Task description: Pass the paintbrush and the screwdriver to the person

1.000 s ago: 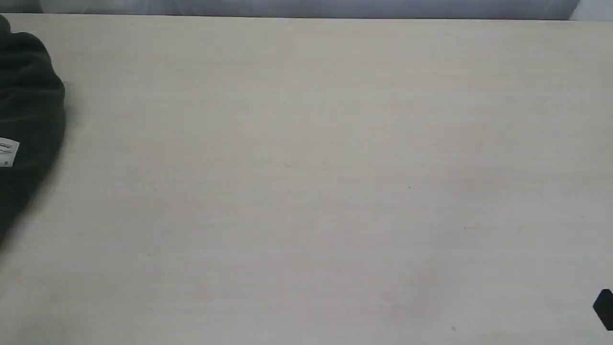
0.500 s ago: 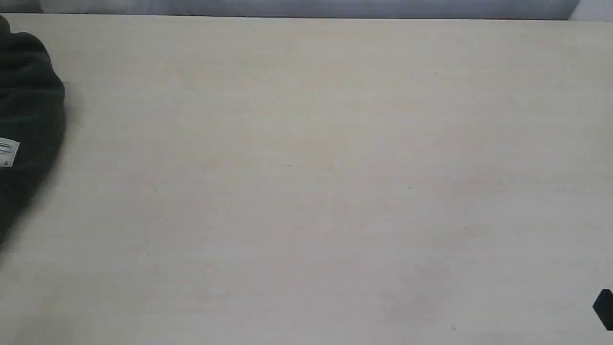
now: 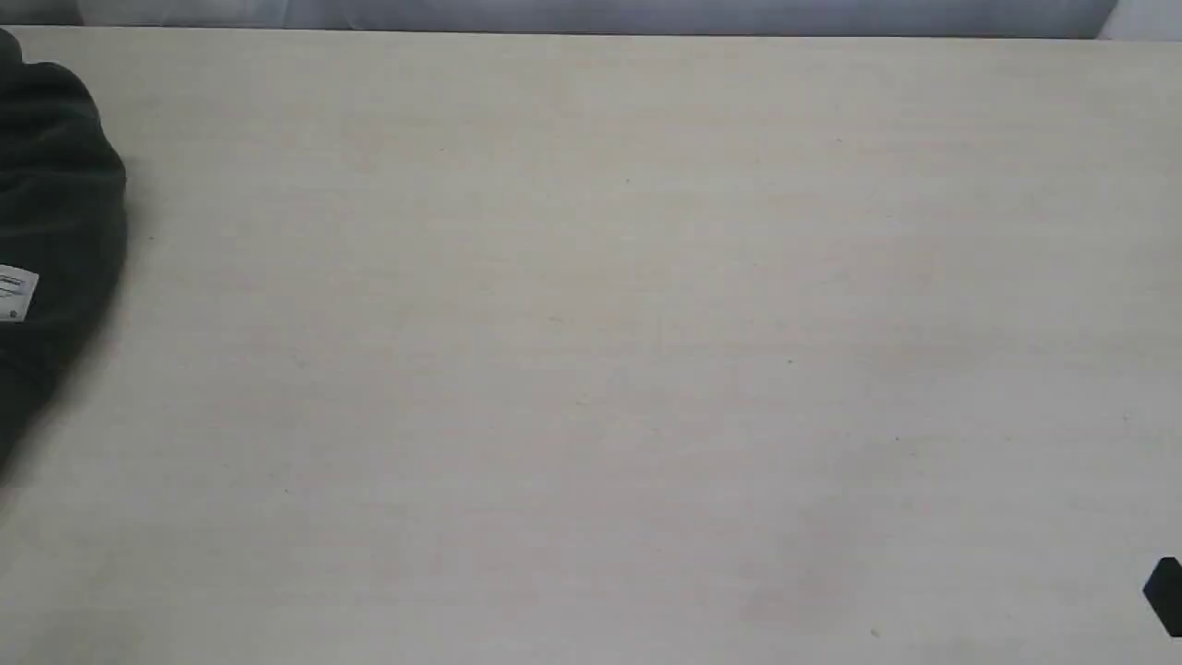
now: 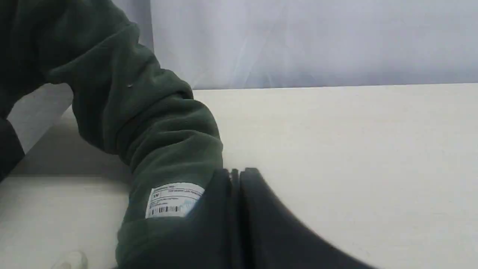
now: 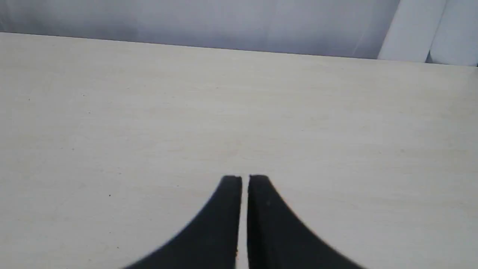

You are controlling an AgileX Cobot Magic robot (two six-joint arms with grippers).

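The person's dark green sleeve (image 3: 55,212) with its small white label (image 3: 17,294) lies at the left edge of the exterior view; no bare hand shows. In the left wrist view the same sleeve (image 4: 149,123) and label (image 4: 173,200) sit close beside my left gripper (image 4: 235,172), which is shut with nothing between its fingers. My right gripper (image 5: 244,178) hangs shut and empty over bare table; a black bit of it (image 3: 1165,596) shows at the lower right of the exterior view. The paintbrush and the screwdriver are out of view.
The pale wooden table (image 3: 591,351) fills the exterior view. A grey-white backdrop (image 3: 591,14) runs behind its far edge. A white upright panel (image 5: 422,30) stands at the table's far corner in the right wrist view.
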